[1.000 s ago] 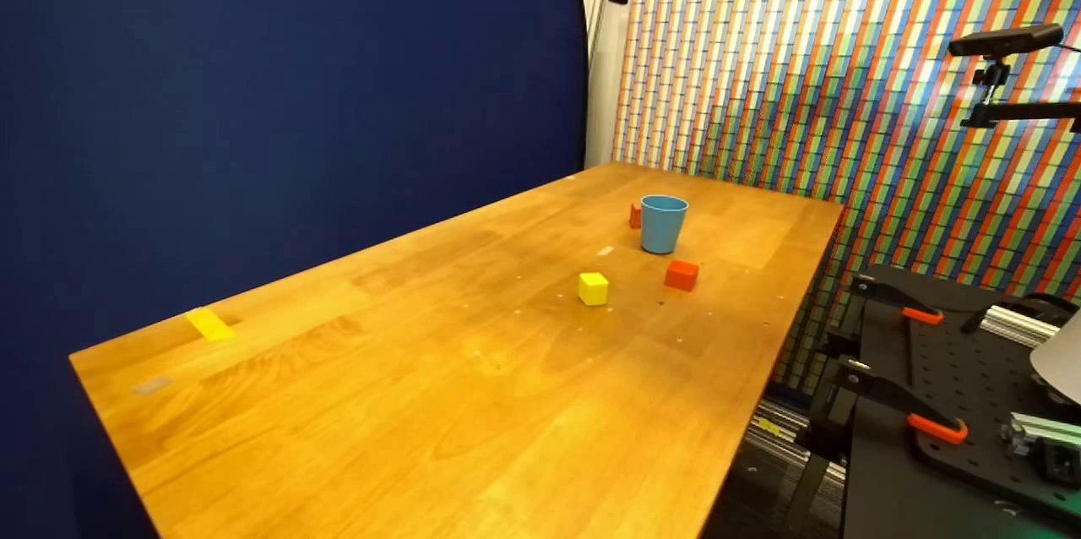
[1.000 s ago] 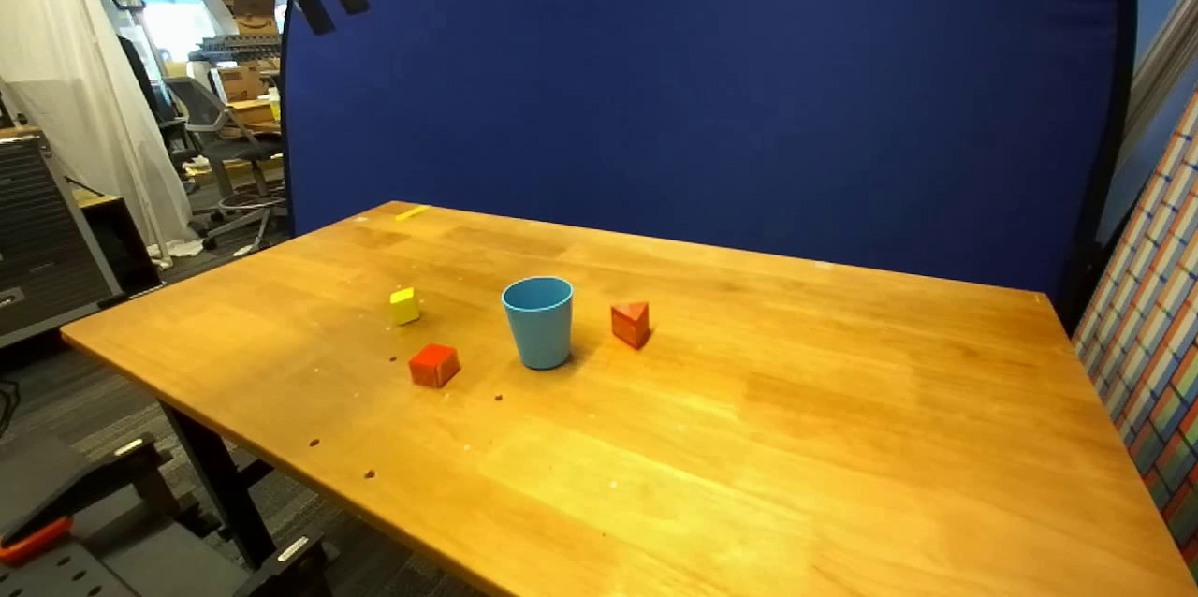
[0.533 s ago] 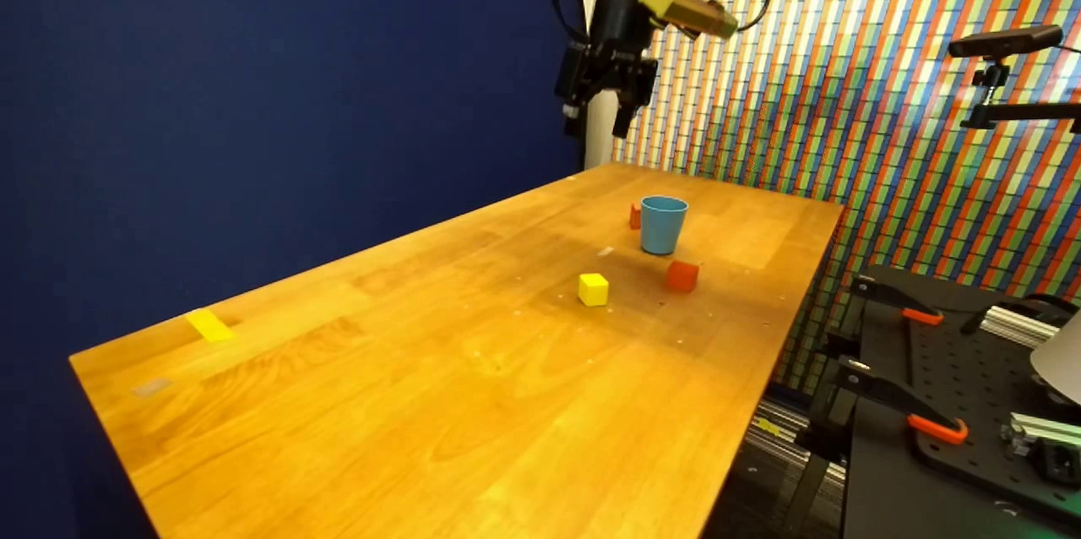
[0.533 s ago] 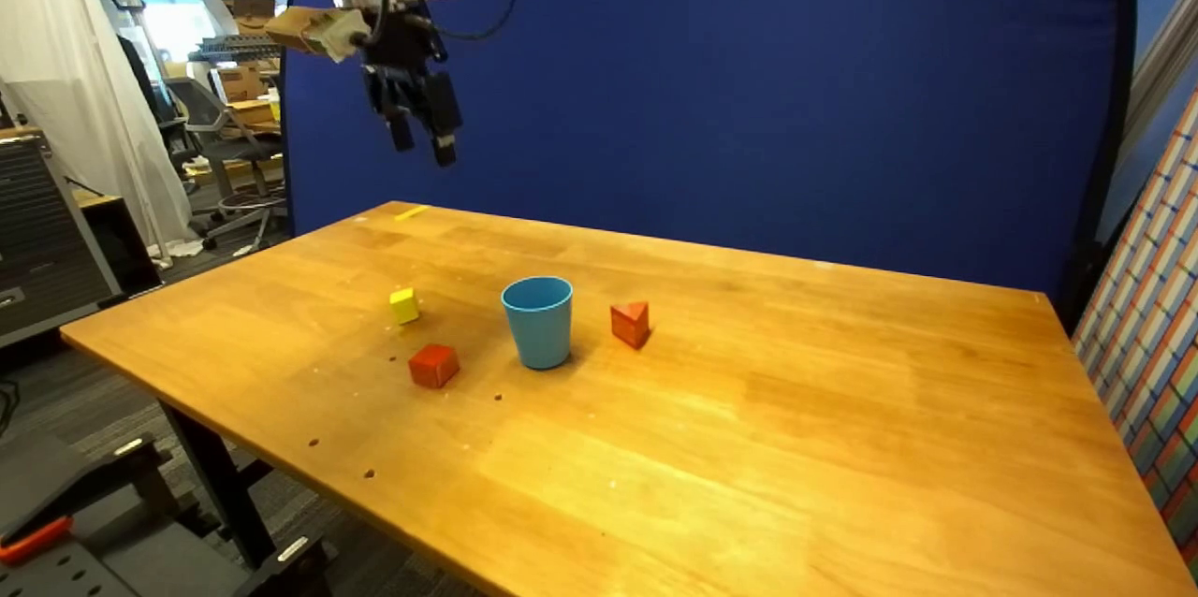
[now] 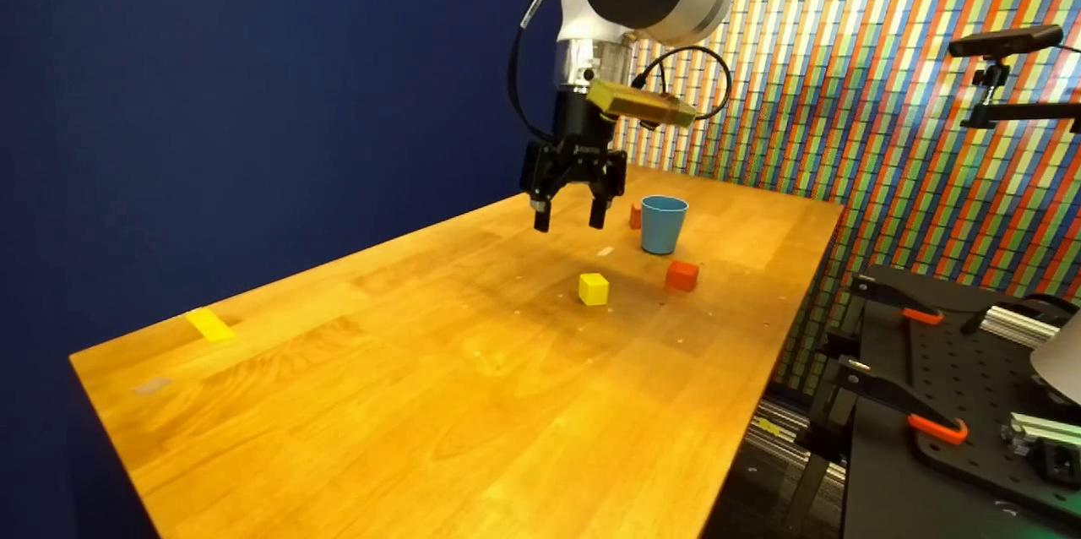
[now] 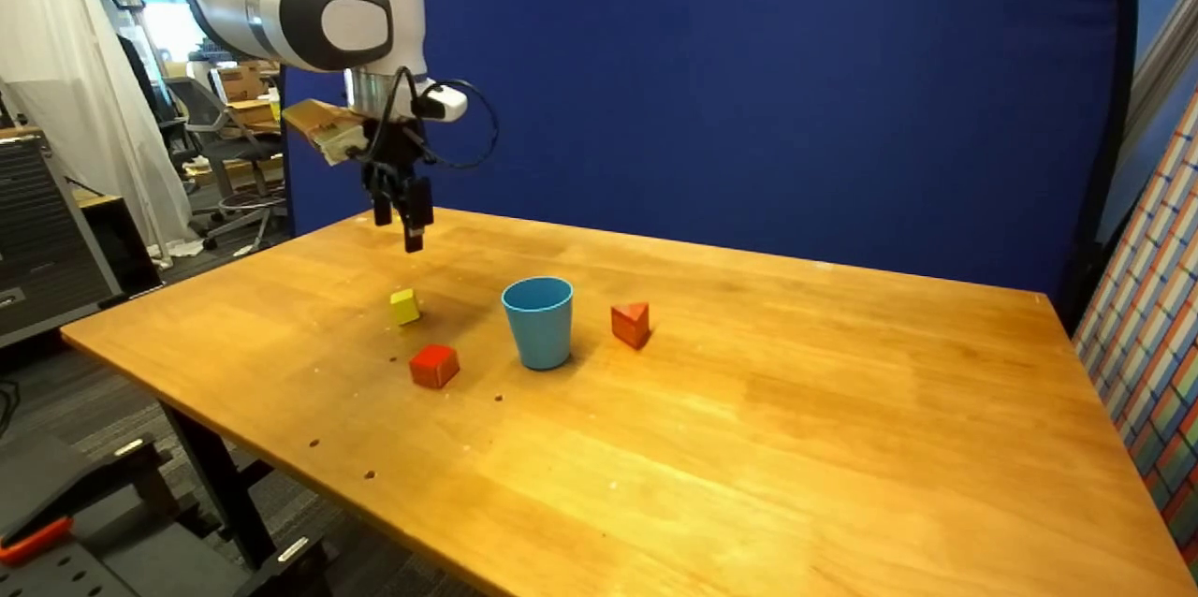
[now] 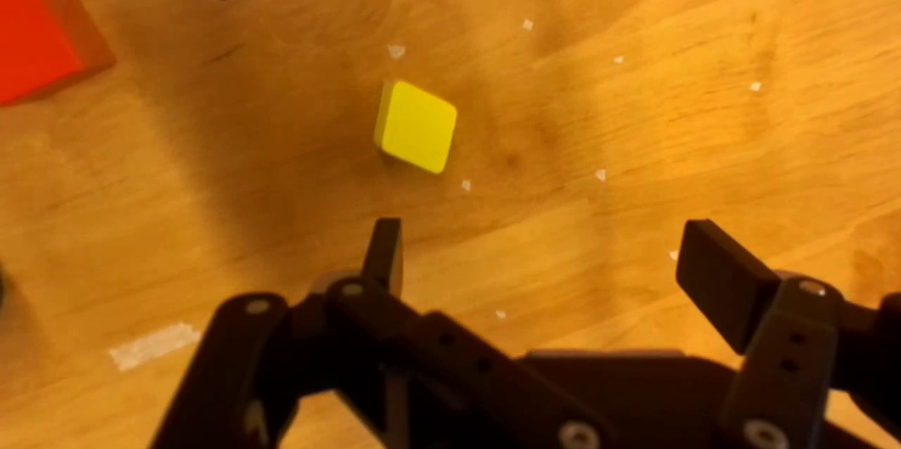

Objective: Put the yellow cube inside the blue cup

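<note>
My end effector (image 5: 569, 220) hung above the desk (image 5: 380, 421), jaws parted wide and holding nothing.

In the wrist view I saw the yellow cube (image 7: 419, 127) lying on the desk, outside the gap between those jaws. In both exterior views it sat apart from the red block (image 6: 434, 366) and the upright blue cup (image 6: 540, 330); a red triangular block (image 6: 631, 324) stood near the cup, on the side away from the cube.

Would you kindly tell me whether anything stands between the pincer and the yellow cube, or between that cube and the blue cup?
Nothing visible stands between the open pincer and the yellow cube, nor between it and the blue cup; the red block sits beside that path.
</note>
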`<state>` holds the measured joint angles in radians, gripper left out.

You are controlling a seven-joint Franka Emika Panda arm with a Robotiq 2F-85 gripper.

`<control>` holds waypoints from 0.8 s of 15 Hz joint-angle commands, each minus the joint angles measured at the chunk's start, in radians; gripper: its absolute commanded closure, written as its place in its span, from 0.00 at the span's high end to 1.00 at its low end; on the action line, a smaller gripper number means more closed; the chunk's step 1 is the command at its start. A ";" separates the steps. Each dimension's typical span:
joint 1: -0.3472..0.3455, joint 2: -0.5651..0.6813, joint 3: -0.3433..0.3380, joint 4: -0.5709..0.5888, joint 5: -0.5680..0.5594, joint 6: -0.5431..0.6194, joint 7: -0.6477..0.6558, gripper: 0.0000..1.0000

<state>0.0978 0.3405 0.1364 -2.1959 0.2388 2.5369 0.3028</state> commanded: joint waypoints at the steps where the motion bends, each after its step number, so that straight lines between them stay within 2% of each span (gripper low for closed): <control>1: 0.076 0.065 -0.060 0.040 -0.047 -0.031 0.177 1.00; 5: 0.127 0.110 -0.111 0.048 -0.080 -0.055 0.316 1.00; 9: 0.129 0.158 -0.127 0.077 -0.085 -0.068 0.353 1.00; 10: 0.130 0.167 -0.131 0.083 -0.087 -0.071 0.358 0.75; 11: 0.132 0.175 -0.140 0.088 -0.093 -0.076 0.369 0.73; 12: 0.125 0.183 -0.137 0.091 -0.084 -0.075 0.362 0.66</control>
<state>0.2120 0.4933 0.0216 -2.1496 0.1697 2.4956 0.6311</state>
